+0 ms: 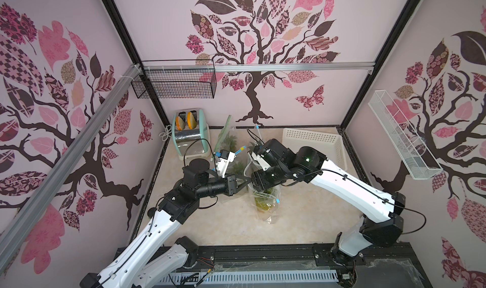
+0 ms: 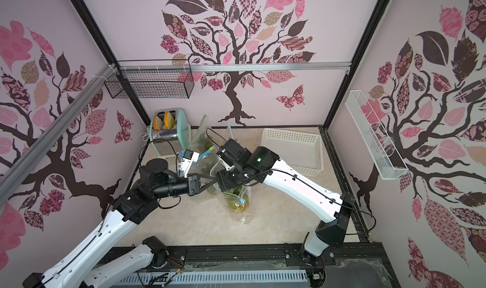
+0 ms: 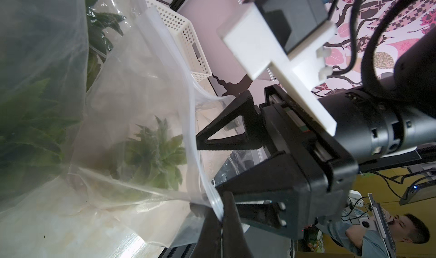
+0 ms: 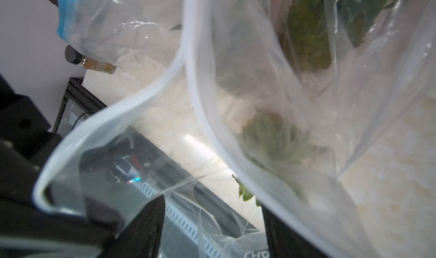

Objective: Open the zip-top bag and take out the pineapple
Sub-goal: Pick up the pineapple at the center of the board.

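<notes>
Far left, a mint toaster (image 1: 190,139) with two slices in its slots; just right of it a second bag of greens (image 1: 227,139), not the target. Centre: left gripper (image 3: 220,218) clamped tight on one lip of the zip-top bag (image 1: 271,215), pinching the seal strip and holding that side up. Bag stands mid-table between the two arms, mouth parted; the zip lip (image 4: 146,94) curves away in a wide loop. Pineapple (image 3: 153,155) sits low inside, green crown towards the mouth, yellowish body below. Right gripper (image 4: 213,203) hovers at the mouth, fingers well apart, nothing visibly gripped; cannot tell whether film lies between them. Far right, a white perforated basket (image 1: 310,134). Handling, as judged: film is thin, slick and floppy, so it will sag shut if the lip is dropped. Fruit looks small, light and firm, its leaves spiky and prone to snag; best taken at the crown's base or across the body.
</notes>
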`<action>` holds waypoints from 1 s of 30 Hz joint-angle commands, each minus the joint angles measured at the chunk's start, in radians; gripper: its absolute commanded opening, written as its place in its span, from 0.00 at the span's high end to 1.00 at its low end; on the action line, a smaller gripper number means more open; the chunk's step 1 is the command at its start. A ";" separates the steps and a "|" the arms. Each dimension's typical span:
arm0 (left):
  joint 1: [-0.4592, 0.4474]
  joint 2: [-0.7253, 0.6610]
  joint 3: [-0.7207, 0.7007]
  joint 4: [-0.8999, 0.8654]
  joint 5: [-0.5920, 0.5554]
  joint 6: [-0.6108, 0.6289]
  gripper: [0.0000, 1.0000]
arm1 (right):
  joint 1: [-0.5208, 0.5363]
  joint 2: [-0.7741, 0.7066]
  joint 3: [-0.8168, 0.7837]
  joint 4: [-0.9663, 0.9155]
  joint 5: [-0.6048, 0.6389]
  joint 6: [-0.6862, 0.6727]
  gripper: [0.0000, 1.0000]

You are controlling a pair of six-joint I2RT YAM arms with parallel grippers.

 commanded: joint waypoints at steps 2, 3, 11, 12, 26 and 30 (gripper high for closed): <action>-0.005 -0.019 -0.001 0.062 0.020 0.013 1.00 | 0.003 0.062 0.029 -0.039 0.080 -0.024 0.30; -0.004 -0.021 -0.004 0.062 0.020 0.012 1.00 | 0.002 0.069 0.030 -0.039 0.087 -0.024 0.30; -0.004 -0.025 -0.055 0.102 0.020 -0.007 1.00 | -0.004 0.093 0.008 -0.064 0.120 -0.034 0.28; -0.005 -0.025 -0.061 0.109 0.019 -0.009 1.00 | -0.006 0.093 -0.003 -0.064 0.118 -0.034 0.27; -0.004 -0.045 -0.145 0.152 -0.010 -0.014 1.00 | -0.016 0.088 -0.143 -0.019 0.093 -0.018 0.28; -0.004 -0.047 -0.162 0.159 -0.017 -0.010 1.00 | -0.018 0.105 -0.145 -0.017 0.108 -0.016 0.28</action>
